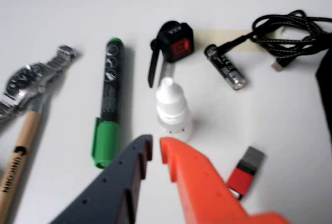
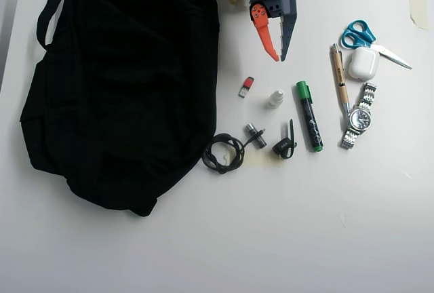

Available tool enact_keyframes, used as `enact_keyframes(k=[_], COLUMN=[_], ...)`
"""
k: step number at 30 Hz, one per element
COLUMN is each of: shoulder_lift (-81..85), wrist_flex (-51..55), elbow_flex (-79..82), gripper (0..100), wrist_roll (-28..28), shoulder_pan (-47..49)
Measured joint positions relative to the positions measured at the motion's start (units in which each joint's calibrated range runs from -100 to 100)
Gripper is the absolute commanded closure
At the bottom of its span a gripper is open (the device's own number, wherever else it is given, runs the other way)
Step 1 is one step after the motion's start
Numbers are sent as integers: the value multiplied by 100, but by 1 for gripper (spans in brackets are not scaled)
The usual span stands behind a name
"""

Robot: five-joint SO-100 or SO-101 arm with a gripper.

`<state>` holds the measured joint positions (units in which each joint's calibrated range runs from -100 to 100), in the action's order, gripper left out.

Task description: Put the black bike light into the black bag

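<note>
Black, floppy fabric is forming the black bag (image 2: 122,83), which is filling the left of the overhead view. Lying well to its right, the black bike light (image 1: 175,41) is showing as a small rounded block with a red face and a thin strap, between the green marker (image 1: 108,105) and a small metal cylinder (image 1: 224,67). Hovering over a white dropper bottle (image 1: 173,111), the gripper (image 1: 156,148) is holding nothing, its orange and dark grey jaws standing narrowly apart.
</note>
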<state>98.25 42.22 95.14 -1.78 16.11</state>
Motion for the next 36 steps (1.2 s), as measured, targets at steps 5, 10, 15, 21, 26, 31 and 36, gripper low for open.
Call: enact_keyframes(k=[5,10,15,21,26,31,36], shoulder_lift=[0,0,0,0,0,0,-42], wrist_flex=[0,0,0,170,528,554,520], elbow_flex=[-9,-77,-111,-239,-674,-828,-930], gripper=[98,98,98,98,98,98,98], wrist_roll=[-20,-20,-20,-63,-161,-161,-161], shoulder_pan=[22,29,37,37,37,37,139])
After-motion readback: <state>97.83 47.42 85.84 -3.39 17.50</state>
